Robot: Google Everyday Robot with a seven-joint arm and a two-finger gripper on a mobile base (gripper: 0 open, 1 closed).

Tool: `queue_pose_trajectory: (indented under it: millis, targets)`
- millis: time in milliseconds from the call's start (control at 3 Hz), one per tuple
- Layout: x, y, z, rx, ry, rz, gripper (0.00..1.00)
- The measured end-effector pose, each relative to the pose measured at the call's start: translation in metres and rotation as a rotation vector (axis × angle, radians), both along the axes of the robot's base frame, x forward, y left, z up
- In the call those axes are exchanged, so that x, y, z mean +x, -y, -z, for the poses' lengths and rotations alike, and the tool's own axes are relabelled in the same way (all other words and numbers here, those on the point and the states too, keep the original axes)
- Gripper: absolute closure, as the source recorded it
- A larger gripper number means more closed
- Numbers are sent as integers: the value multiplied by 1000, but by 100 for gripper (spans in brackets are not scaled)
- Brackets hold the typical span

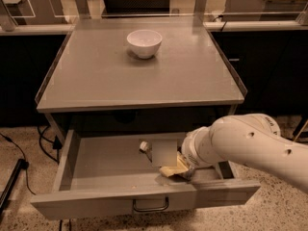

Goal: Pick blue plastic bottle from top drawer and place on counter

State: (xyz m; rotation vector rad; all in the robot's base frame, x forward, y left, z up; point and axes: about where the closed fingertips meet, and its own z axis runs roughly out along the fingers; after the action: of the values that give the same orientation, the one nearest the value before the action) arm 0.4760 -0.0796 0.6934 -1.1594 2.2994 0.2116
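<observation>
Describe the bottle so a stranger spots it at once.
Under the grey counter, the top drawer stands open. The blue plastic bottle lies on its floor, right of middle, with the gripper at its capless end. It has a white cap; the white bowl sits up on the counter.

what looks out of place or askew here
Nothing spilled or damaged. The blue plastic bottle lies on its side, askew, in the open top drawer, with the claw at its right end. The white bowl sits upright on the counter.
</observation>
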Motion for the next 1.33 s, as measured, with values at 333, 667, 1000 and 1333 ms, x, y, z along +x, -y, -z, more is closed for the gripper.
queue_pose_trajectory:
  millis: [333,667,1000,1333]
  targets:
    - [10,-1,15,3,5,17,22]
    - [17,0,35,3,-2,25,15]
    - [21,6,63,-5,-29,44,13]
    - [21,10,79,-11,-48,56,13]
